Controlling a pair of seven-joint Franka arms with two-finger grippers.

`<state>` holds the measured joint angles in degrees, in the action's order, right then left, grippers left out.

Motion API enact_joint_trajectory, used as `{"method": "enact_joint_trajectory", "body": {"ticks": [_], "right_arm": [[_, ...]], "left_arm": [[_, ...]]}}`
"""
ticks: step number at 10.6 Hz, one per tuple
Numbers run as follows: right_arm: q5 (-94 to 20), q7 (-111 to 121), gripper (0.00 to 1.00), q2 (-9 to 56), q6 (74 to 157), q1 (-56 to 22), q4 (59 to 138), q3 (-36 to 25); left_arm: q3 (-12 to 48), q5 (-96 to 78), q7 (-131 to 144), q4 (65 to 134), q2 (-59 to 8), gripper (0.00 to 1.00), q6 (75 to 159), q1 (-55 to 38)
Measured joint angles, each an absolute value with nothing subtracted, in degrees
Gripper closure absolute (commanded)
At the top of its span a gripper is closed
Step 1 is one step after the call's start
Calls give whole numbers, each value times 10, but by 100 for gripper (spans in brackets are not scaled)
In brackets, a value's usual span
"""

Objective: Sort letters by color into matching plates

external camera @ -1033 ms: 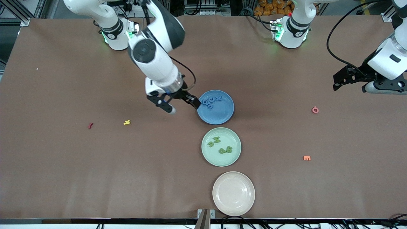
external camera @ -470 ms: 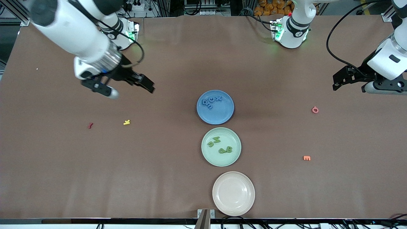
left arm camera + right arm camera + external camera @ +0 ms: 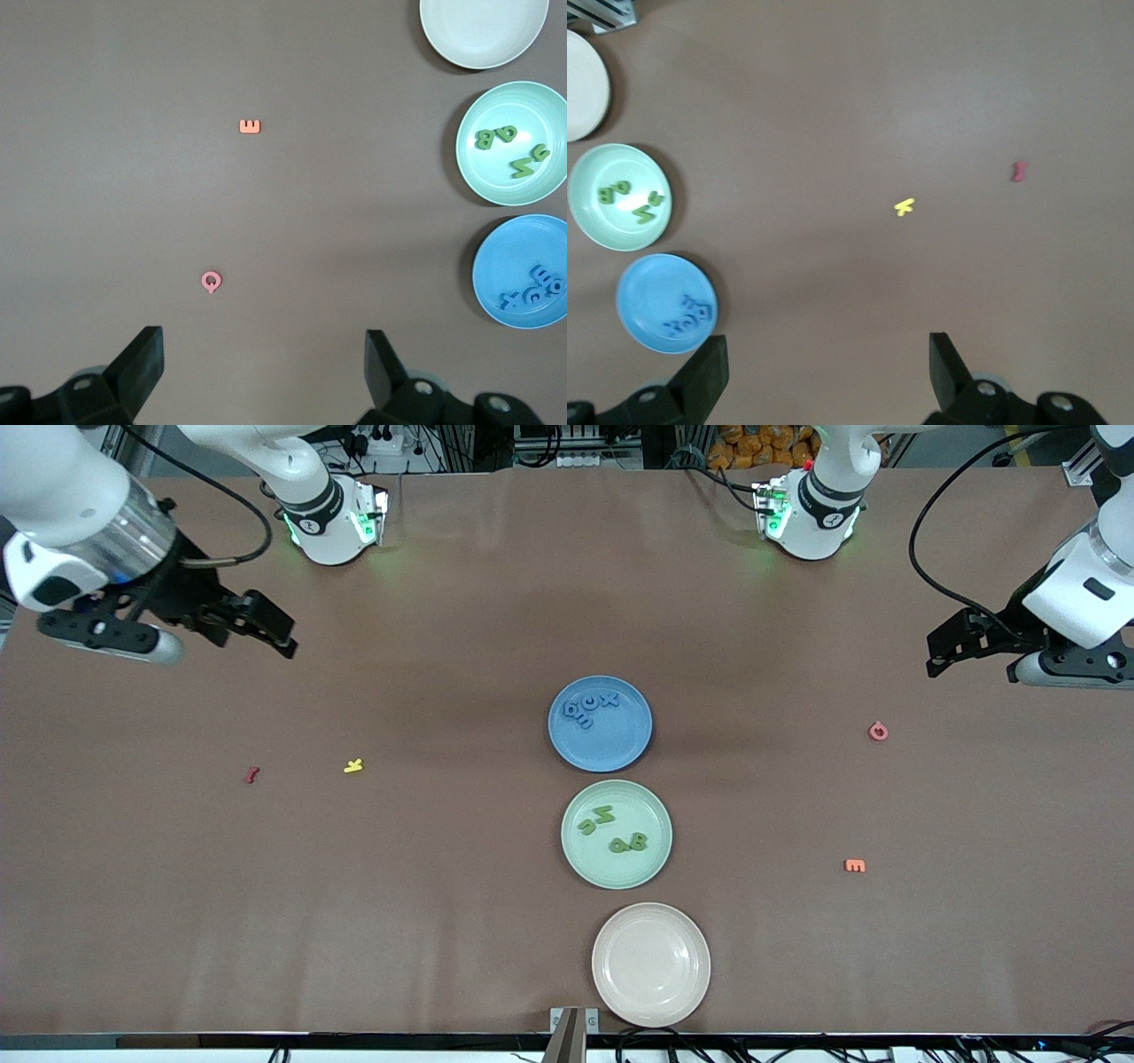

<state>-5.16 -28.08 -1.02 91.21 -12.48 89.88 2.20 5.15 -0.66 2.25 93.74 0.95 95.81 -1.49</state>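
Observation:
The blue plate (image 3: 613, 749) holds several blue letters (image 3: 589, 707) bunched at its rim toward the robots. The green plate (image 3: 620, 870), nearer the front camera, holds several green letters (image 3: 611, 830). My right gripper (image 3: 220, 646) hangs open and empty over bare table at the right arm's end; its wrist view shows the blue plate (image 3: 654, 283), green plate (image 3: 602, 226) and its fingers wide apart (image 3: 828, 343). My left gripper (image 3: 979, 664) waits open and empty over the left arm's end, also seeing both plates (image 3: 503, 257) (image 3: 509, 190).
A cream-white plate (image 3: 651, 964) sits nearest the front camera. A yellow piece (image 3: 353, 765) and a red piece (image 3: 252, 775) lie toward the right arm's end. A pink piece (image 3: 878, 732) and an orange piece (image 3: 855, 865) lie toward the left arm's end.
My right gripper has swung away from beside the blue plate to the right arm's end of the table, still open and empty. The left arm has not moved.

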Motion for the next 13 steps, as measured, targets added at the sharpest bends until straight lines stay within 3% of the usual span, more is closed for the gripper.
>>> {"method": "enact_joint_trajectory", "body": {"ticks": [8,13], "right_arm": [[-33,-22,0,-11,894,-72,873,-56],[-26,46,0,-8,894,-72,882,-61]], "left_arm": [[52,-7,23,937,9,0,958,-15],[52,-7,23,937,9,0,958,-15]]}}
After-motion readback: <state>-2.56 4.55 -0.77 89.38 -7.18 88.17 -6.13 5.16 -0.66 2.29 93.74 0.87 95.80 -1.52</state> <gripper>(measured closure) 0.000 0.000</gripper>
